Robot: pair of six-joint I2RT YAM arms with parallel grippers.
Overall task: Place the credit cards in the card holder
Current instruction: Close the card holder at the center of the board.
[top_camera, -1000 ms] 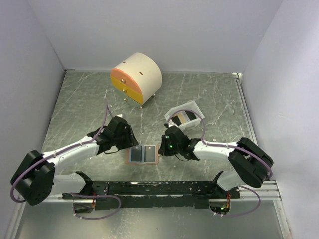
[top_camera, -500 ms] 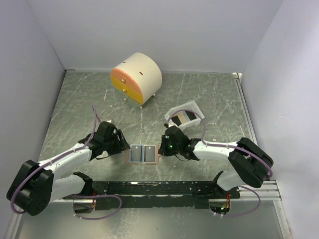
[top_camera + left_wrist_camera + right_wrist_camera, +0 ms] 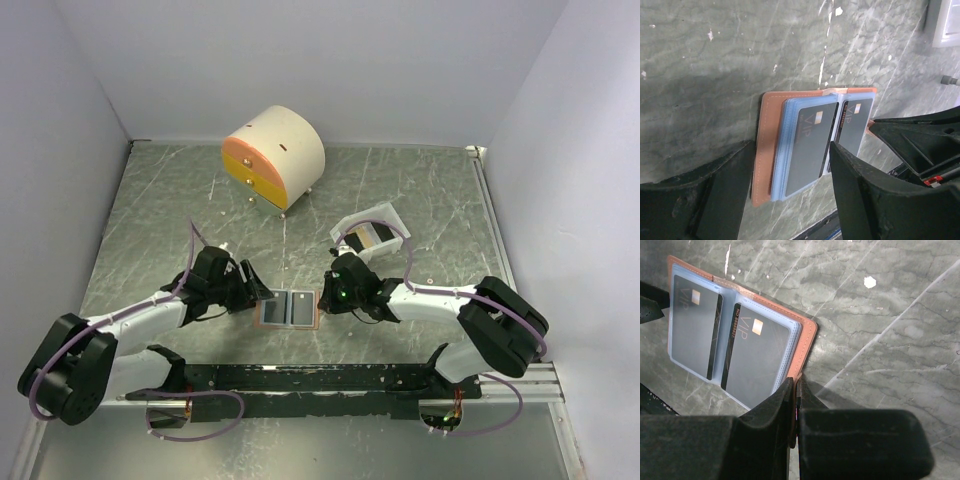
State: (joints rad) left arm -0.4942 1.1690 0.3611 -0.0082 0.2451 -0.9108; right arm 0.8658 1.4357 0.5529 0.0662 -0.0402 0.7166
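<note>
The salmon-tan card holder (image 3: 288,309) lies open and flat near the table's front. Two dark grey credit cards (image 3: 807,145) (image 3: 855,122) sit in its clear blue sleeves, one on each half. My left gripper (image 3: 255,293) is open at the holder's left side, its fingers (image 3: 870,200) standing on either side of the left half without touching it. My right gripper (image 3: 795,390) is shut on the card holder's right leather edge (image 3: 807,340). More credit cards (image 3: 365,236) lie in the white tray.
The small white tray (image 3: 388,222) stands behind my right arm. A round cream cabinet (image 3: 275,157) with orange-yellow drawers is at the back centre. White walls close the table on three sides.
My left gripper pulled back to the left from the holder, then came in again at its left edge with the jaws wider. The right gripper and the holder have not moved.
</note>
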